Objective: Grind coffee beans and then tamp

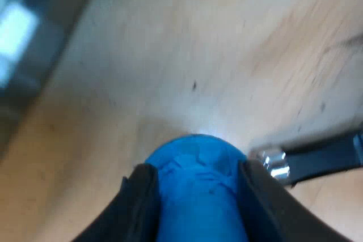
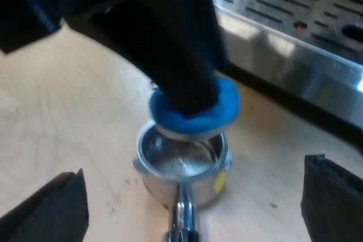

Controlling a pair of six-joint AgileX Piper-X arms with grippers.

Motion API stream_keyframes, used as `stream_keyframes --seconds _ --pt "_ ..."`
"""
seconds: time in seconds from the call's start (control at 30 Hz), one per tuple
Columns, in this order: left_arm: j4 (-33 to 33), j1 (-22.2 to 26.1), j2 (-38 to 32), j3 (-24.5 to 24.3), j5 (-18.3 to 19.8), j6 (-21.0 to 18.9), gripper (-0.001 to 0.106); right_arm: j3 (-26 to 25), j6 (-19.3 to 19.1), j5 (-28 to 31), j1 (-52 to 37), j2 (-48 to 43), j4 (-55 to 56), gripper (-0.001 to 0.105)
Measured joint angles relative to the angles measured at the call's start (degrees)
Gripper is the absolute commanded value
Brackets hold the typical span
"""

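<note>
Left claw is clamped on the blue tamper, gripped at its upper body; it is probably rigid, weighty and slick. It hangs just over the holder, which stands on the bench near the machine. Right claw gapes wide and empty, straddling the holder, which could skid under pressure. No readable writing.
</note>
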Motion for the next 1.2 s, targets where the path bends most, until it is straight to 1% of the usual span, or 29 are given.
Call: stream_keyframes --seconds 0.13,0.23,0.33,0.4,0.47,0.63,0.67,0.73,0.9,0.93,1.07,1.17,1.2 --pt "0.28 0.0 -2.79 -0.8 0.0 0.0 0.0 -0.7 0.0 0.0 0.0 0.0 -0.29 0.078" --pt "3.01 0.0 -4.78 -0.8 0.0 0.0 0.0 -0.72 0.0 0.0 0.0 0.0 -0.47 0.078" --pt "4.41 0.31 -6.17 -0.8 -0.13 0.0 0.0 -0.72 0.0 0.0 0.0 0.0 -0.47 0.078" --pt "5.55 1.42 -6.94 -0.8 -0.15 0.0 0.0 -0.72 0.0 -0.16 0.0 0.0 -0.47 0.078" --pt "6.67 3.66 -7.37 -0.8 -0.32 0.0 0.0 -0.72 0.0 -0.72 0.0 0.0 -0.47 0.078" --pt "10.56 11.11 -7.48 -0.8 -0.63 0.0 0.0 -0.72 0.0 -0.86 0.0 0.0 -0.47 0.078" --pt "10.56 11.11 -7.48 -0.8 -0.63 0.0 0.0 -0.72 0.0 -0.86 0.0 0.0 -0.47 0.078" --pt "12.07 14.45 -7.48 -0.8 -0.77 0.0 0.0 -0.72 0.0 -0.86 0.0 0.0 -0.47 0.078" --pt "13.47 19.24 -7.48 -0.53 -0.89 0.0 0.0 -0.72 0.0 -0.86 0.0 0.0 -0.47 0.078" --pt "13.47 20.56 -7.48 -0.07 -1.17 0.0 0.0 -0.72 0.0 -0.86 0.0 0.0 -0.47 0.078" --pt "13.66 22.96 -7.48 2.3 -1.65 0.0 0.0 -0.72 0.0 -0.86 0.0 0.0 -0.47 0.078" --pt "11.98 25.07 -7.48 4.8 -2.03 0.0 0.0 -0.72 0.0 -0.86 0.0 0.0 -0.47 0.078" --pt "10.47 26.22 -7.48 6.0 -2.13 0.0 0.0 -0.72 0.0 -0.86 0.0 0.0 -0.47 0.078"
